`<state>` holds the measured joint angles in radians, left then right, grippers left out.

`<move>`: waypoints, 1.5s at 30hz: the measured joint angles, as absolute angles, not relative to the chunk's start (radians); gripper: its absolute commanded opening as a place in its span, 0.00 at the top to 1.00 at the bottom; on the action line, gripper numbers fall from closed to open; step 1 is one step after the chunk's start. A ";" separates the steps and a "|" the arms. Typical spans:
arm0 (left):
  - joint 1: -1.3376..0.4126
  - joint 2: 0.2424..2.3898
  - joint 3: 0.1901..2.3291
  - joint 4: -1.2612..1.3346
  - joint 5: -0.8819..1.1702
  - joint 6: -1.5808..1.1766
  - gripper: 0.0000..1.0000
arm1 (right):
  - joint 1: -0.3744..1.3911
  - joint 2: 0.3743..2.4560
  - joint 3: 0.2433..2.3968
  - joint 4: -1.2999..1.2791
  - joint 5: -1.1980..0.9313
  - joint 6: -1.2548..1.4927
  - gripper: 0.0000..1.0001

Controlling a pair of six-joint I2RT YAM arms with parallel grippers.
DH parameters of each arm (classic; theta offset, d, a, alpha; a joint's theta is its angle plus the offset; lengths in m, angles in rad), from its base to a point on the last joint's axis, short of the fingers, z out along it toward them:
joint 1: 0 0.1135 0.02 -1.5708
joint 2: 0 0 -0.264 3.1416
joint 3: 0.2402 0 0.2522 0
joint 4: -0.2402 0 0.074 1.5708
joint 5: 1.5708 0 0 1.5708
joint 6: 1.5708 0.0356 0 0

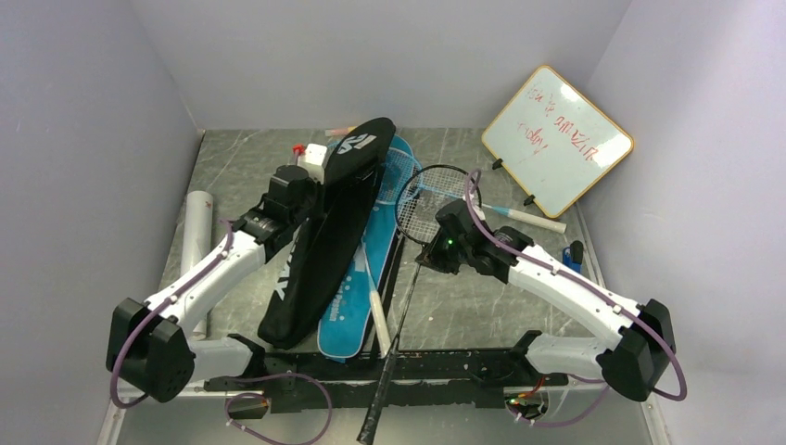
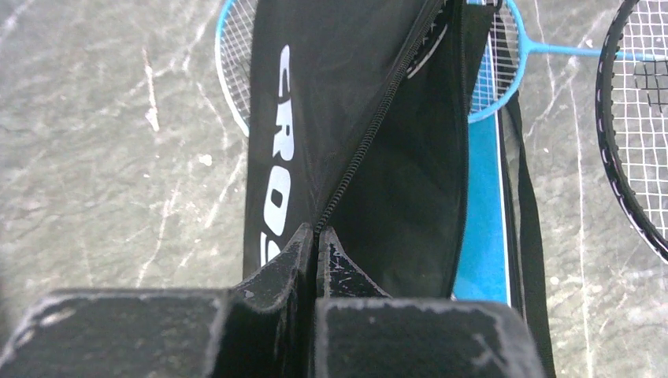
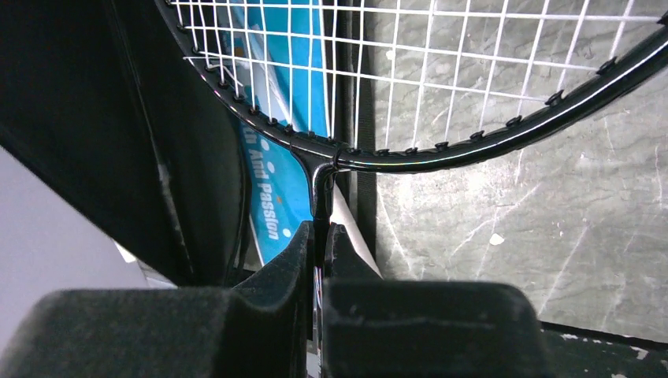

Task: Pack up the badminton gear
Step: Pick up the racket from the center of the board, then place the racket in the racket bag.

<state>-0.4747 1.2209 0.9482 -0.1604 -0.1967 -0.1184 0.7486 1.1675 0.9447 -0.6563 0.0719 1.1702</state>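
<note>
The black bag (image 1: 324,232) lies slantwise on top of the blue bag (image 1: 357,297). My left gripper (image 1: 318,188) is shut on the black bag's zipper edge (image 2: 370,126); in the left wrist view the jaws (image 2: 317,236) pinch the fabric, and the bag gapes open beyond them. My right gripper (image 1: 424,255) is shut on the black racket's shaft just below the head (image 1: 436,199); the right wrist view shows the thin shaft between the fingertips (image 3: 319,232) and the black frame (image 3: 441,157) ahead. The light-blue racket (image 1: 400,171) lies partly under the black bag. I see no shuttlecocks for certain.
A long white tube (image 1: 196,236) lies along the left side. The orange-rimmed whiteboard (image 1: 558,139) leans at the back right. A white racket handle (image 1: 378,320) rests on the blue bag. The small white and red piece at the left wrist is part of the arm.
</note>
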 measured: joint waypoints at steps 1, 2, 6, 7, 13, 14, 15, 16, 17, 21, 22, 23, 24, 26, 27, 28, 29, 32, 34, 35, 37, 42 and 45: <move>-0.475 1.232 0.949 -0.163 -0.189 -0.123 0.95 | 0.757 1.168 0.945 -0.660 0.079 1.163 1.00; -0.475 1.242 0.949 -0.165 -0.180 -0.130 0.95 | 0.763 1.168 0.945 -0.661 0.082 1.155 1.00; -0.475 1.269 0.949 -0.165 -0.147 -0.153 0.95 | 0.781 1.169 0.945 -0.657 0.070 1.099 1.00; -0.475 1.273 0.949 -0.165 -0.137 -0.155 0.95 | 0.786 1.171 0.946 -0.656 0.067 1.087 1.00; -0.475 1.279 0.949 -0.162 -0.087 -0.170 0.95 | 0.838 1.216 0.953 -0.606 0.015 1.008 1.00; -0.475 1.279 0.949 -0.162 -0.078 -0.171 0.95 | 0.849 1.231 0.957 -0.595 0.003 0.997 1.00; -0.475 1.279 0.949 -0.162 -0.070 -0.171 0.95 | 0.857 1.248 0.965 -0.587 -0.009 0.987 1.00; -0.475 1.279 0.949 -0.161 -0.062 -0.173 0.95 | 0.864 1.267 0.972 -0.576 -0.016 0.978 1.00; -0.474 1.279 0.949 -0.161 -0.055 -0.174 0.95 | 0.870 1.283 0.979 -0.567 -0.022 0.973 1.00; -0.474 1.279 0.949 -0.149 -0.021 -0.180 0.95 | 0.891 1.369 1.022 -0.535 -0.043 0.949 1.00; -0.474 1.279 0.949 -0.145 -0.011 -0.182 0.95 | 0.892 1.391 1.035 -0.528 -0.047 0.943 1.00; -0.474 1.279 0.949 -0.141 -0.001 -0.183 0.95 | 0.893 1.410 1.047 -0.525 -0.050 0.937 1.00; -0.474 1.279 0.949 -0.138 0.009 -0.186 0.95 | 0.893 1.433 1.065 -0.521 -0.055 0.932 1.00; -0.474 1.279 0.949 -0.134 0.031 -0.195 0.95 | 0.893 1.479 1.104 -0.514 -0.062 0.918 1.00; -0.474 1.280 0.949 -0.132 0.044 -0.197 0.95 | 0.893 1.504 1.127 -0.513 -0.064 0.912 1.00; -0.474 1.282 0.949 -0.128 0.060 -0.201 0.95 | 0.893 1.525 1.146 -0.511 -0.066 0.907 1.00; -0.474 1.283 0.949 -0.125 0.072 -0.204 0.95 | 0.893 1.553 1.171 -0.510 -0.068 0.900 1.00; -0.472 1.288 0.949 -0.118 0.113 -0.208 0.95 | 0.892 1.619 1.219 -0.498 -0.068 0.888 1.00; -0.471 1.292 0.949 -0.118 0.137 -0.211 0.95 | 0.884 1.651 1.235 -0.490 -0.065 0.880 1.00; -0.471 1.295 0.949 -0.119 0.150 -0.214 0.95 | 0.878 1.673 1.245 -0.481 -0.065 0.873 1.00; -0.470 1.304 0.949 -0.120 0.178 -0.218 0.95 | 0.863 1.700 1.252 -0.456 -0.069 0.866 1.00; -0.470 1.320 0.950 -0.126 0.250 -0.223 0.95 | 0.785 1.760 1.252 -0.353 -0.119 0.839 1.00; -0.470 1.320 0.957 -0.128 0.285 -0.222 0.95 | 0.743 1.788 1.252 -0.294 -0.138 0.838 1.00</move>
<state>-0.4702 1.3197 0.9565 -0.1280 0.2852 -0.2222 0.7429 1.7882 1.2522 -0.2939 -0.1375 0.8375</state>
